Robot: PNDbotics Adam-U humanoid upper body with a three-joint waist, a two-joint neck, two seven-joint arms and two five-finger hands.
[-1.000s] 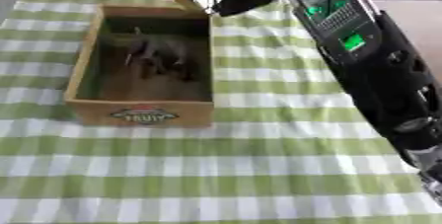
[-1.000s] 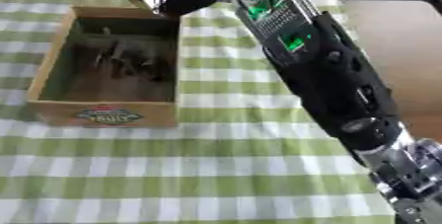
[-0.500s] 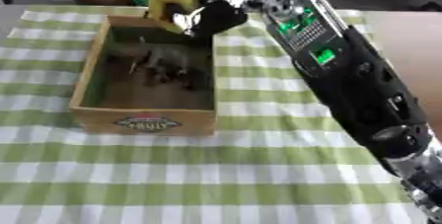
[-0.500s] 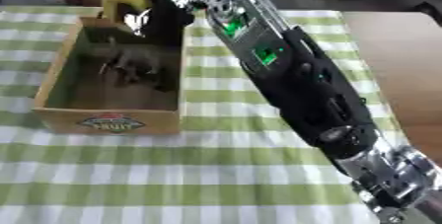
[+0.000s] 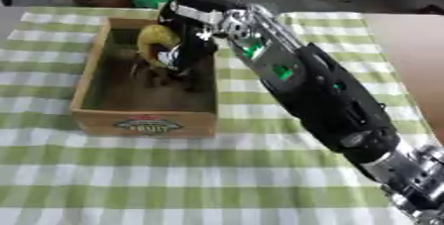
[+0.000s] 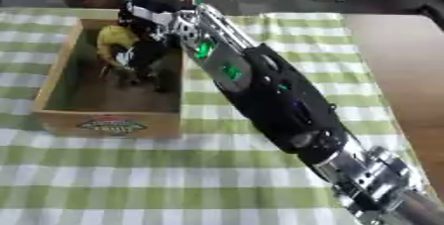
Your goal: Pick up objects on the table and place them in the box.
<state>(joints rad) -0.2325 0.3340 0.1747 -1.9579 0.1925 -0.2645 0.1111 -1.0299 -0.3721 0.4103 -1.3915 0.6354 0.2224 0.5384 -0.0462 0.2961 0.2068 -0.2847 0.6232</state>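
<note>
Right hand [image 5: 193,45], black with silver fittings, reaching down over the far half of the box, fingers curled round a yellow, rounded, banana-like object [image 5: 156,44]. That yellow piece held inside the box's walls, above the floor rather than resting on it, as far as can be judged. Just below and beside it, some dark, small, irregular items [image 5: 165,75] lying on the box floor; shape not clear enough to name. Around these, the shallow wooden crate with a printed label on its near wall [image 5: 143,122], standing on a green-and-white checked tablecloth [image 5: 217,179] over the table. Long black forearm with green lights running back from the hand toward the lower right corner. Left hand nowhere in either view.

Step in hand, by judgement: the placing of the yellow object, almost complete, release not yet made. Next move calls for lowering a little more, opening the fingers so the piece drops among the dark items, then lifting straight up clear of the far and right walls without catching the rim. No further loose objects visible on the cloth.
</note>
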